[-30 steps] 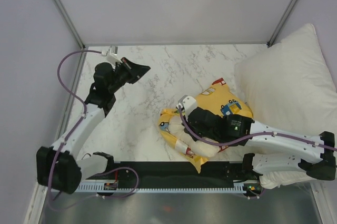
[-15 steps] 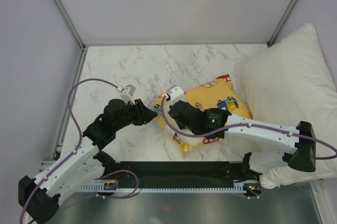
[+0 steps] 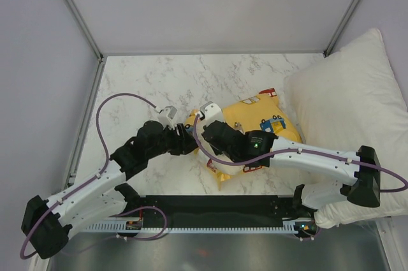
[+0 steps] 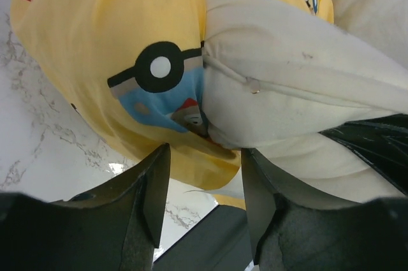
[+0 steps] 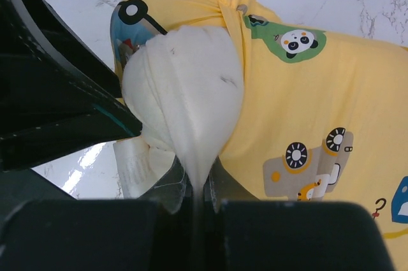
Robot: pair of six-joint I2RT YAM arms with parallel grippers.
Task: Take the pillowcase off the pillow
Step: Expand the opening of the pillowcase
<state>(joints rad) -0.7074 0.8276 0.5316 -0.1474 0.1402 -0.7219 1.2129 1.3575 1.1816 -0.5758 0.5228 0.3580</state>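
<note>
**Pillow starting to show, most of the job left**

The task is only beginning to show results. One end of the cream pillow point(image 5: 185, 92) is bulging out of the open mouth of the yellow pillowcase point(image 3: 264, 118), while the rest of it is sitting inside. The case is bunching around that exposed end rather than sliding clear. By my reading, the whole length of the case is waiting to be drawn off.

The right gripper point(image 5: 194, 191) is pinching a fold of the pillow's bare end between nearly closed fingers. It is holding the cream fabric, not the yellow. The left gripper point(image 4: 204, 182) is standing roughly half open and gripping nothing. Its two fingers are framing the lower hem of the case where it meets the pillow, so it looks to be lining up for a grab on the yellow edge.

The bundle is lying on the marble table point(image 3: 146, 86), near its middle and just ahead of the arms. Its far side is sitting close against a large white pillow point(image 3: 350, 99) on the right. The case is showing printed cars and a panda, wrinkling and knotting at the mouth and lying smoother further back.
</note>
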